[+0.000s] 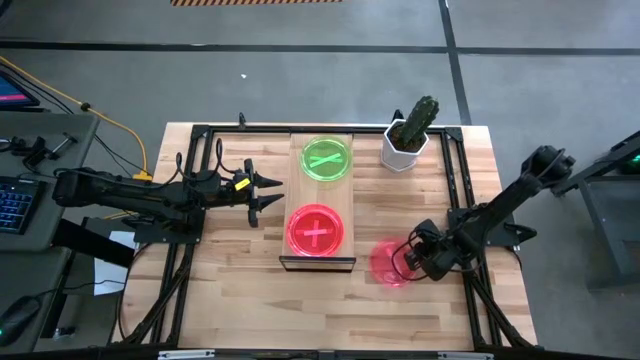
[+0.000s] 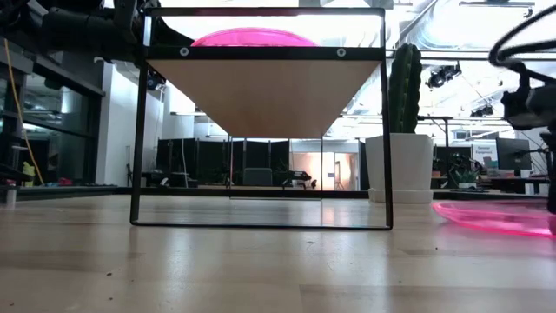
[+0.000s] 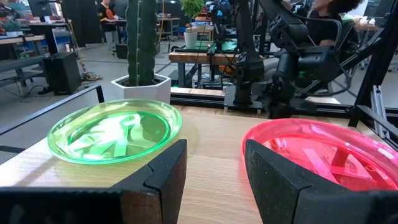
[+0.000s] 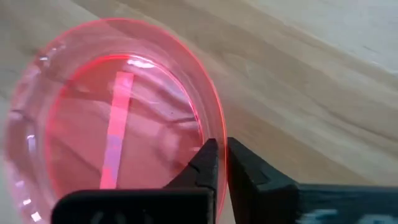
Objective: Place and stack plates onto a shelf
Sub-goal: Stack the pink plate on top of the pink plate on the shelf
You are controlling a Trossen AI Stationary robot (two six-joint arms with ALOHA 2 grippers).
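The shelf (image 1: 322, 192) holds a neon green plate (image 1: 327, 158) on its far part and a pink-red plate (image 1: 317, 229) on its near part; both rest flat on the plank. My left gripper (image 1: 268, 191) hovers open at the shelf's left edge. In its wrist view its fingers (image 3: 214, 171) point between the green plate (image 3: 115, 132) and the pink-red one (image 3: 323, 155). A third, pink-red plate (image 1: 388, 262) lies on the tabletop right of the shelf. My right gripper (image 1: 408, 256) is shut on it. My right gripper (image 4: 222, 163) pinches the right-hand rim (image 4: 219, 127) of the pink-red plate on the table, one finger inside the dish and one outside. The fingers slant down from the table's right side. The plate (image 2: 495, 217) rests with its bottom on the tabletop.
A white pot with a cactus (image 1: 408, 140) stands at the shelf's far right corner. A dark frame (image 1: 200, 240) runs along the table's left, right and far edges. Bare wood lies near the shelf's front (image 1: 300, 310). A person sits beyond the table in the left wrist view.
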